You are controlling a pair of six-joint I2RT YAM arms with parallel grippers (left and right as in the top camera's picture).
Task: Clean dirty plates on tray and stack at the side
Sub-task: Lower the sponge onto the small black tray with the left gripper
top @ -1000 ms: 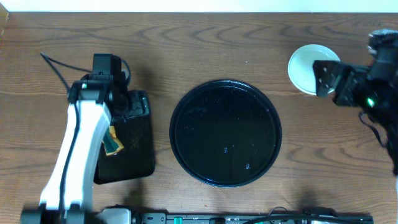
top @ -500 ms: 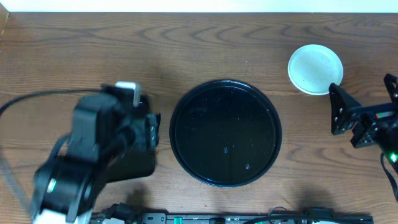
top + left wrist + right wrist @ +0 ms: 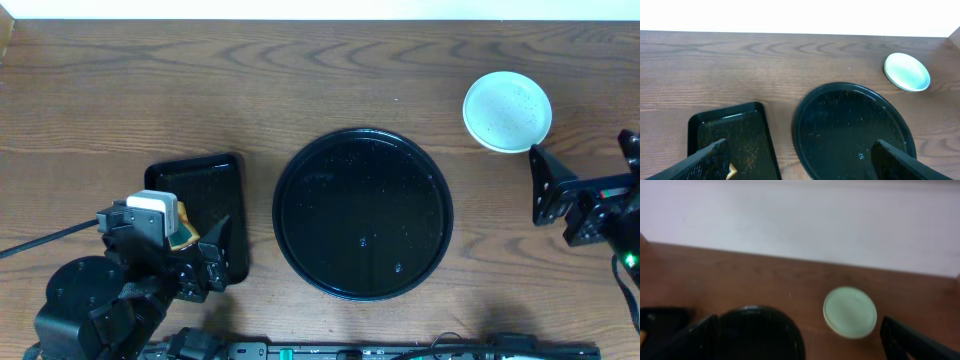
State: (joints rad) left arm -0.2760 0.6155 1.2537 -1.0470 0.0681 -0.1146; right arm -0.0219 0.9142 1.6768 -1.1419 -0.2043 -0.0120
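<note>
Seeing plate point(image 3: 507, 110) on worktop point(image 3: 300, 80) far-right, off empty tray point(image 3: 363, 212), just beyond my right tool point(image 3: 588, 185), nearer one. Both tools gaping, empty; left tool point(image 3: 165, 238) at small tray point(image 3: 200, 180).

glossy black tray point(image 3: 363, 213), pale mint plate point(image 3: 507, 110), brown woodgrain table point(image 3: 300, 80).

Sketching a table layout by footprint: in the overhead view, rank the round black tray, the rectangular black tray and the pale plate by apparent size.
1. round black tray
2. rectangular black tray, partly hidden
3. pale plate
</note>
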